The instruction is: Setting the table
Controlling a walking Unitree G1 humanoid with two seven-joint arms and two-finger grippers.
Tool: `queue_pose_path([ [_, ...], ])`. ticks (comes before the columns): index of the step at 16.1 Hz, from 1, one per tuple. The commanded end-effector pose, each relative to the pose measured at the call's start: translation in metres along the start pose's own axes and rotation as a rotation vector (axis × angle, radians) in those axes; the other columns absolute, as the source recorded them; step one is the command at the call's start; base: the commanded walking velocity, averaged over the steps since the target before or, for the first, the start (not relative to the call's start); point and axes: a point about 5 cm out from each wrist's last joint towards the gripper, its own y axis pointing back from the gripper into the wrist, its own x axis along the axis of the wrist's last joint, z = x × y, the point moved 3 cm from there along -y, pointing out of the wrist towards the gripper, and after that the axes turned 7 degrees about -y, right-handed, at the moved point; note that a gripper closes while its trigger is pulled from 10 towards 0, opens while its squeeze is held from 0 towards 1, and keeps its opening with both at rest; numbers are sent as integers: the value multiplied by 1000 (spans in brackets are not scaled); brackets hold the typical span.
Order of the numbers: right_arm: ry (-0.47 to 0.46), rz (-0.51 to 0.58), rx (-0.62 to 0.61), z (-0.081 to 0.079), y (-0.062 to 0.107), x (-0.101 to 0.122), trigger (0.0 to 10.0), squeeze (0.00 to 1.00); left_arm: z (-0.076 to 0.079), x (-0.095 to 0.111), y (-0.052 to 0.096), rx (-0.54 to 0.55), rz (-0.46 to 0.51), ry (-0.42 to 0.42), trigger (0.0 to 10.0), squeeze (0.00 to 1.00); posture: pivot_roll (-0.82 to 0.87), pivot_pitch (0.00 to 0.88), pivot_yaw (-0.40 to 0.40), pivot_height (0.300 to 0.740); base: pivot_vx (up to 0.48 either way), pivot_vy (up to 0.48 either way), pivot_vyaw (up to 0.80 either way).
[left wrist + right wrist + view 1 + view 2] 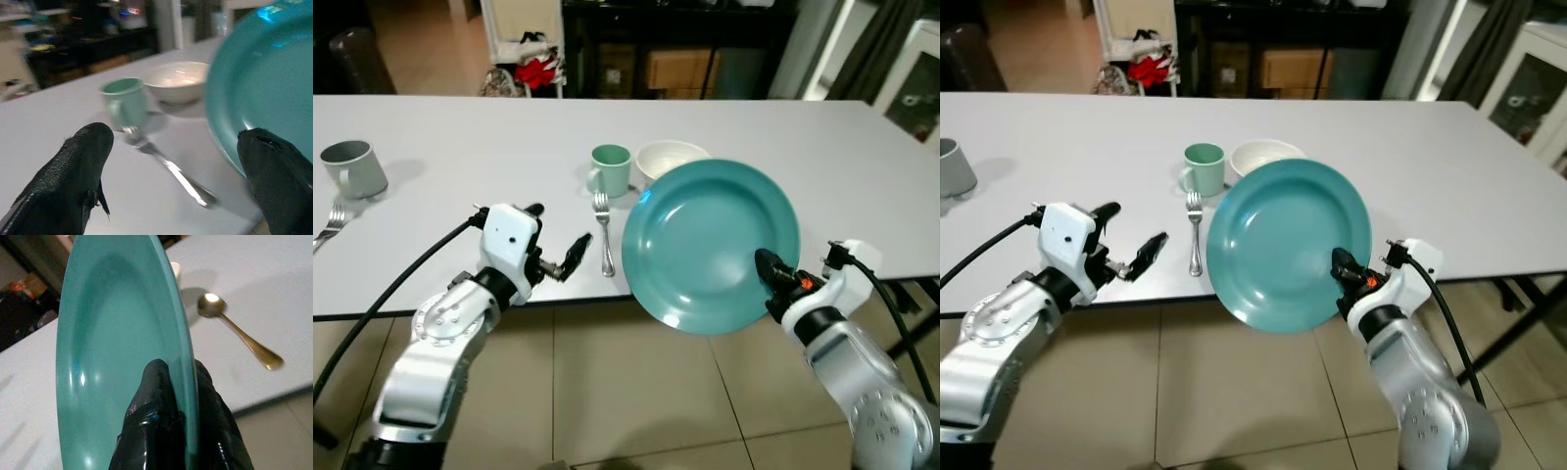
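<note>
My right gripper (773, 279) is shut on the rim of a large teal plate (710, 245), held tilted above the table's near edge. The wrist view shows both black fingers (161, 426) pinching the plate (112, 347) edge-on. My left gripper (563, 240) is open, hovering over the table just left of a silver fork (604, 235). A pale green mug (610, 169) and a white bowl (668, 159) stand behind the fork. Between the left fingertips I see the fork (171, 169), mug (124, 100) and bowl (178, 81).
A grey mug (354, 168) and another fork (331, 225) lie at the far left of the white table (460, 137). A gold-handled spoon (234, 333) rests on the table behind the plate. Tiled floor lies below; dark shelving stands beyond the table.
</note>
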Motion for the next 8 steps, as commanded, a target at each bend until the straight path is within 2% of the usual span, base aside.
queue_pose_path([
  [1, -49, 9, -15, 3, -5, 6, 10000, 0, 8, 4, -1, -82, 8, 6, 10000, 0, -64, 0, -32, 740, 0, 0, 0],
  [5, -133, -70, -34, 12, -28, 5, 10000, 0, 16, 4, 0, -212, -8, 25, 10000, 0, -66, 0, -19, 740, 0, 0, 0],
  [6, -203, -108, -25, 11, -41, 6, 10000, 0, 17, 6, 0, -238, -8, 19, 10000, 0, -62, 0, -15, 740, 0, 0, 0],
  [7, -222, -114, -19, 10, -44, 6, 10000, 0, 17, 6, 0, -237, -8, 20, 10000, 0, -61, 0, -15, 740, 0, 0, 0],
  [8, -264, -135, -23, 11, -54, 8, 10000, 0, 16, 8, 0, -242, -5, 26, 10000, 0, -56, 0, -17, 740, 0, 0, 0],
])
